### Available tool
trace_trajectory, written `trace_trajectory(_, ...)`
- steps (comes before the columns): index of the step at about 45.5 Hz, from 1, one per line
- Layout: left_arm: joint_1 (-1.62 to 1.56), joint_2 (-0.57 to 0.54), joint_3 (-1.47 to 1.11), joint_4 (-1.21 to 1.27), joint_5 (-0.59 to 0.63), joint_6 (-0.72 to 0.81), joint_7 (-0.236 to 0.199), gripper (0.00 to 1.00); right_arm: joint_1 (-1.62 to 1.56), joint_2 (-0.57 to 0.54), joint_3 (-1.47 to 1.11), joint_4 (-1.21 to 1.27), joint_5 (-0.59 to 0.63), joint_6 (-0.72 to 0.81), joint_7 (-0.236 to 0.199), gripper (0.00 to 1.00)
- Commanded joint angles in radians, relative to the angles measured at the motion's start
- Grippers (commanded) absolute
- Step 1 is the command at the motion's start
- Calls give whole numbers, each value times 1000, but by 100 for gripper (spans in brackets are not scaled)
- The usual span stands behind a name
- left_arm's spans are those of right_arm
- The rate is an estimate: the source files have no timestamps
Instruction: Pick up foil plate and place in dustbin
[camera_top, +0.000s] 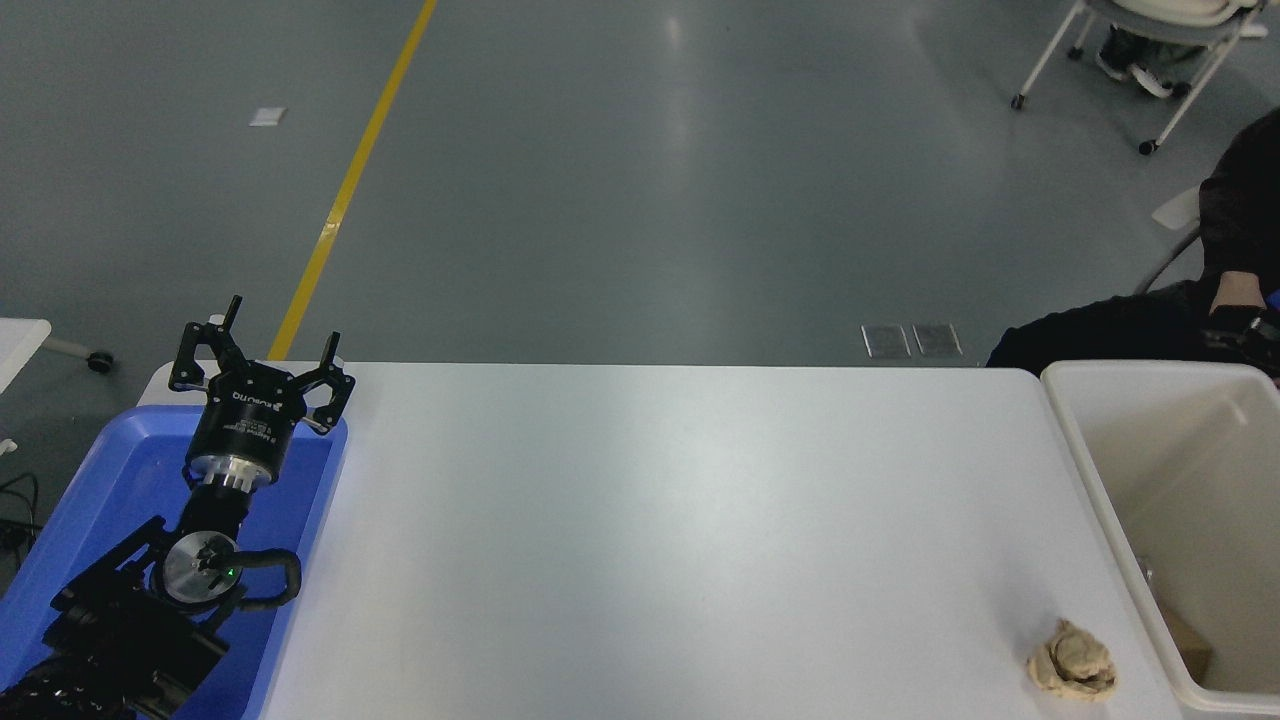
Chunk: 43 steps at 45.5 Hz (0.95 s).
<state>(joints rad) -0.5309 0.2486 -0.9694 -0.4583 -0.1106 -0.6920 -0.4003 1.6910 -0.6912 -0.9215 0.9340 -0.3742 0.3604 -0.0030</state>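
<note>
The dustbin (1088, 470) is an off-white deep bin at the table's right edge, cut off by the picture's right side. The foil plate is hidden; no silver foil shows on the table or on the bin's visible inner walls. My left gripper (268, 345) is open and empty. It is parked over the far end of the blue tray at the lower left. My right gripper is partly in view at the right edge, by the bin's far side.
A shallow blue tray (100, 490) lies at the table's left edge under my left arm. A small beige crumpled paper lump (1072, 660) lies on the table beside the bin's near left corner. A person in dark clothes (1240, 220) sits behind the bin. A wheeled chair (1150, 40) stands at the far right.
</note>
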Motion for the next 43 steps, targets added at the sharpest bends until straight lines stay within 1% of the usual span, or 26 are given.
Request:
trace_trajectory(1, 2, 0, 0, 0, 0, 0, 0, 100, 347, 136, -120, 282, 56, 254, 0, 100)
trace_trajectory(4, 2, 0, 0, 1, 0, 0, 0, 100, 406, 185, -119, 324, 116, 357, 0, 100)
trace_trajectory(7, 2, 0, 0, 1, 0, 2, 0, 100, 453, 245, -108, 367, 181, 425, -2, 100)
trace_trajectory(12, 2, 0, -2, 1, 0, 3, 0, 100, 530, 340, -103, 420, 294, 425, -2, 100)
trace_trajectory(18, 2, 0, -2, 1, -1, 3, 0, 100, 587, 429, -96, 424, 363, 425, -2, 100)
trace_trajectory(24, 2, 0, -2, 1, -1, 3, 0, 100, 624, 446, -89, 433, 376, 425, -3, 100)
trace_trajectory(32, 2, 0, -2, 1, -1, 5, 0, 100, 665, 435, -89, 482, 377, 425, -3, 100)
trace_trajectory(43, 2, 0, -2, 1, -1, 5, 0, 100, 685, 407, -91, 486, 377, 425, -3, 100)
